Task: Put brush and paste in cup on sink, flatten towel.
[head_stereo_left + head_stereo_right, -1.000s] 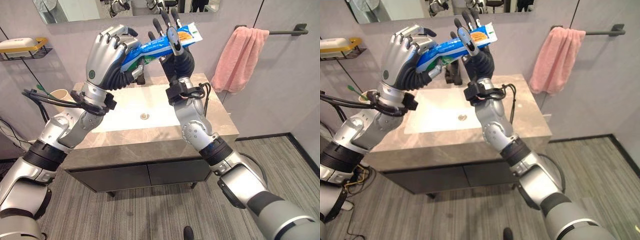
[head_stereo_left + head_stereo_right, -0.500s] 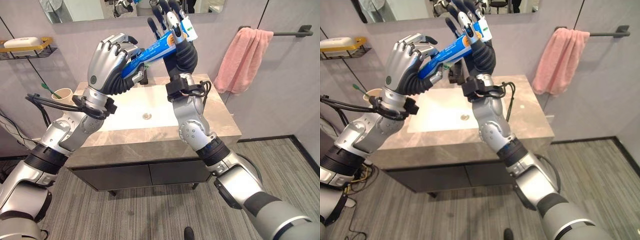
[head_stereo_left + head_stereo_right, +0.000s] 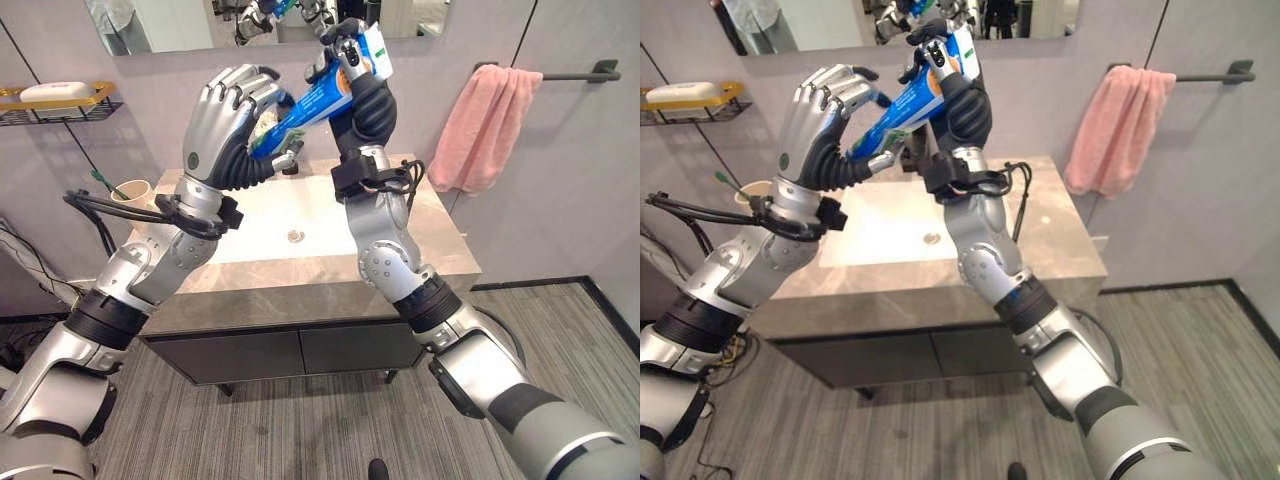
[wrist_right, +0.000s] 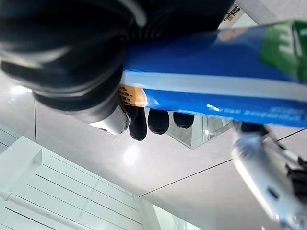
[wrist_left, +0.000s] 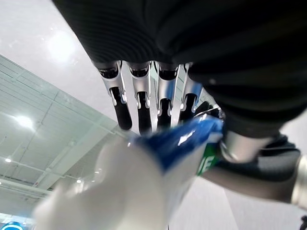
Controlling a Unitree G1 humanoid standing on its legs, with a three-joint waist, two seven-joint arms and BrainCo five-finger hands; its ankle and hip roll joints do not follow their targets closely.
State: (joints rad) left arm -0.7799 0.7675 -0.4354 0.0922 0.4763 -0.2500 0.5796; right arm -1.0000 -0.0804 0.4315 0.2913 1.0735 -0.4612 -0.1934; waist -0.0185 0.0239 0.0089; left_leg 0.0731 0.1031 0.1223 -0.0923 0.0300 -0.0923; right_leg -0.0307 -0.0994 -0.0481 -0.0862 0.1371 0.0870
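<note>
A blue toothpaste tube (image 3: 318, 100) is held high above the sink (image 3: 262, 236), slanting up to the right. My left hand (image 3: 225, 125) is half open around its lower, cap end, thumb under it and fingers (image 5: 139, 96) over it. My right hand (image 3: 362, 95) is shut on the upper, flat end (image 4: 216, 81), fingers curled over the top. A beige cup (image 3: 130, 190) stands on the counter's left corner with a green toothbrush (image 3: 100, 178) sticking out of it. A pink towel (image 3: 482, 125) hangs bunched on the wall bar at the right.
A dark tap (image 3: 292, 163) stands behind the basin, below the hands. A yellow wall shelf with a white soap (image 3: 60, 95) is at the far left. A mirror (image 3: 180, 20) runs above the counter (image 3: 440, 250).
My right hand's fingers, straight a second ago, have curled over the tube's upper end. The tube has tilted steeper and both hands have drawn closer together.
</note>
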